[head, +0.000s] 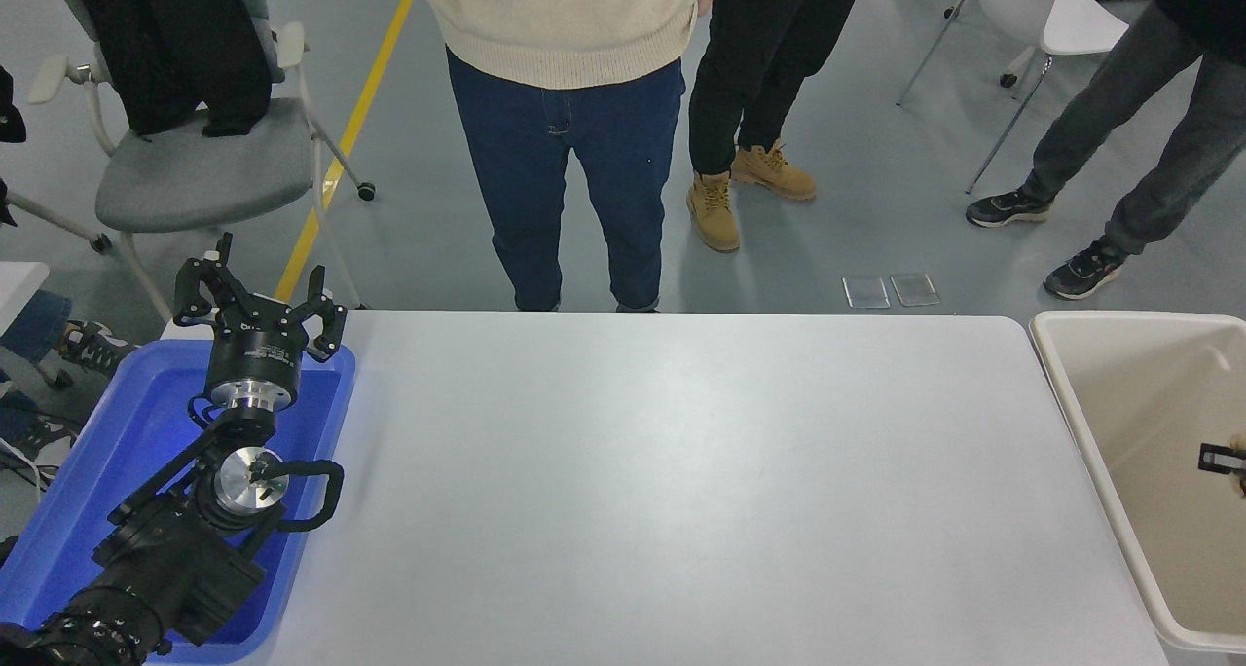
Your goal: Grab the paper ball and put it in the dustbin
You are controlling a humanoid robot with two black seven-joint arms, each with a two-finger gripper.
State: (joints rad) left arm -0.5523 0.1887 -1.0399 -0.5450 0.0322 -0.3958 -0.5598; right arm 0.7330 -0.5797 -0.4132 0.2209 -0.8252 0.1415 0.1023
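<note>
The cream-beige dustbin (1129, 319) stands off the table's right end, partly cut by the picture's edge. Only a small black part of my right gripper (1223, 459) pokes in from the right edge, above the inside of the dustbin. A sliver of tan (1239, 441) shows against it at the very edge; it may be the paper ball, but too little shows to tell. My left arm is parked at the lower left over a blue tray, its gripper (261, 288) open and empty.
The bright blue tray (107, 452) sits at the table's left end under the left arm. The white table (681, 471) spans the middle. Several people stand beyond the far edge, one right at it. A grey chair (195, 169) stands at the far left.
</note>
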